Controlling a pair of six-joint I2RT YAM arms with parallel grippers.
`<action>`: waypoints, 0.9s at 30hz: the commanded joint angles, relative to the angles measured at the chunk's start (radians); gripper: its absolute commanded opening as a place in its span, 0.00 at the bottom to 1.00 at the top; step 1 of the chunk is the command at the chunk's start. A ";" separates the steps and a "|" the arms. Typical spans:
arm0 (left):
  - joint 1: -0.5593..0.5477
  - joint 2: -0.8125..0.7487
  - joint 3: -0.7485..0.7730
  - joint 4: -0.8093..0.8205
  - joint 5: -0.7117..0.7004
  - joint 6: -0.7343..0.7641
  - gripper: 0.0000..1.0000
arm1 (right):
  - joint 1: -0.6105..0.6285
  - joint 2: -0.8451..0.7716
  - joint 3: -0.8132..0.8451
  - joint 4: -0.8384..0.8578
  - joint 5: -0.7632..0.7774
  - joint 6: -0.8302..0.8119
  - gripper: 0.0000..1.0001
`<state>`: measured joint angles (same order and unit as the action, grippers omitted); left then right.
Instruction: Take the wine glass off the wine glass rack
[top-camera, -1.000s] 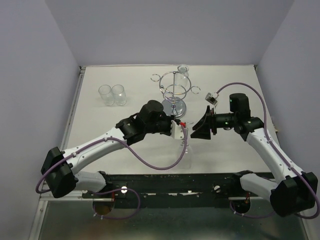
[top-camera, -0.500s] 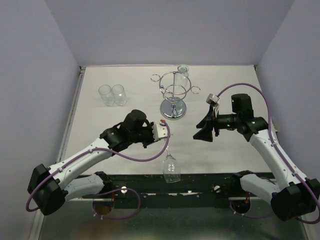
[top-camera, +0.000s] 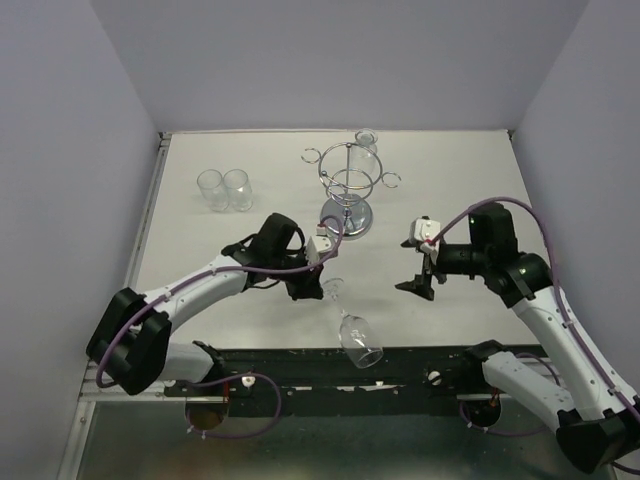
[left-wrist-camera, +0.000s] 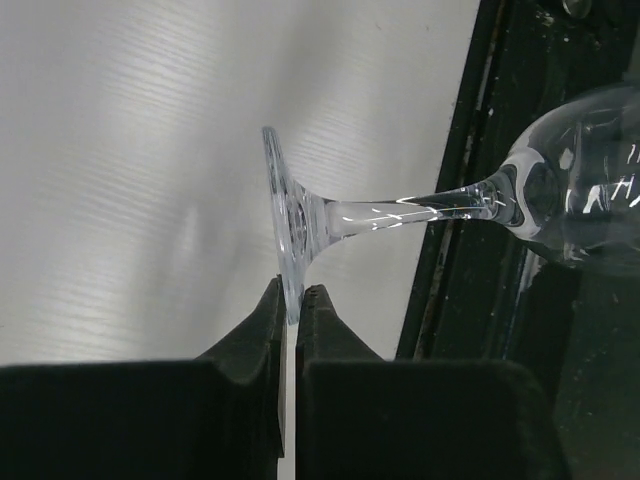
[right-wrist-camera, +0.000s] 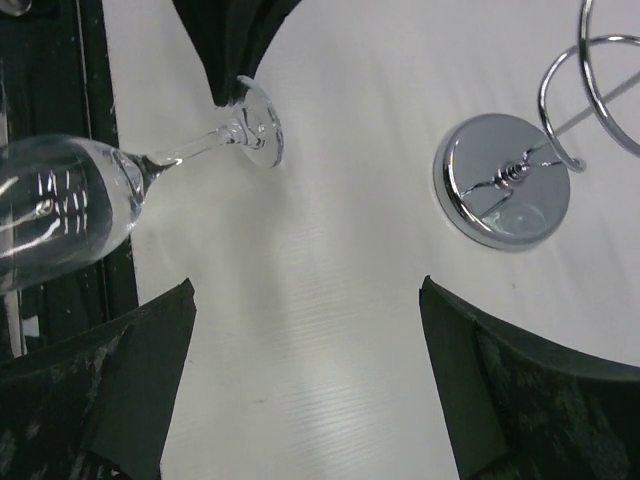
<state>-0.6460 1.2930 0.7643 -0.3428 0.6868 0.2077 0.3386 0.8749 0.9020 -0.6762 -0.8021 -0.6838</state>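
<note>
A clear wine glass lies tilted in the air over the table's near edge, bowl toward the front. My left gripper is shut on the rim of its foot. The left wrist view shows the jaws pinching the foot's edge, with the stem and bowl reaching right. The chrome wine glass rack stands at the back centre, apart from both grippers, with another glass behind it. My right gripper is open and empty, right of the held glass; its view shows wide-apart fingers.
Two clear tumblers stand at the back left. The rack's mirrored base sits on the white table near my right gripper. The black front rail runs under the glass bowl. Grey walls close in the sides and back.
My left gripper has carried the glass away from the rack toward the front and turned, so the bowl now points front right. My right gripper has turned and opened wider, almost in place.
</note>
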 joint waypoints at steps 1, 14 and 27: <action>0.034 0.083 0.033 0.068 0.220 -0.089 0.00 | 0.080 -0.027 -0.031 -0.158 0.073 -0.272 1.00; 0.144 0.302 0.086 0.126 0.361 -0.191 0.00 | 0.292 -0.123 -0.127 -0.197 0.112 -0.452 1.00; 0.170 0.419 0.165 0.022 0.468 -0.168 0.00 | 0.473 -0.057 -0.156 0.036 0.302 -0.483 1.00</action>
<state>-0.4835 1.6764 0.8913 -0.2832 1.0439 0.0372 0.7910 0.8265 0.7479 -0.6991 -0.5362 -1.0966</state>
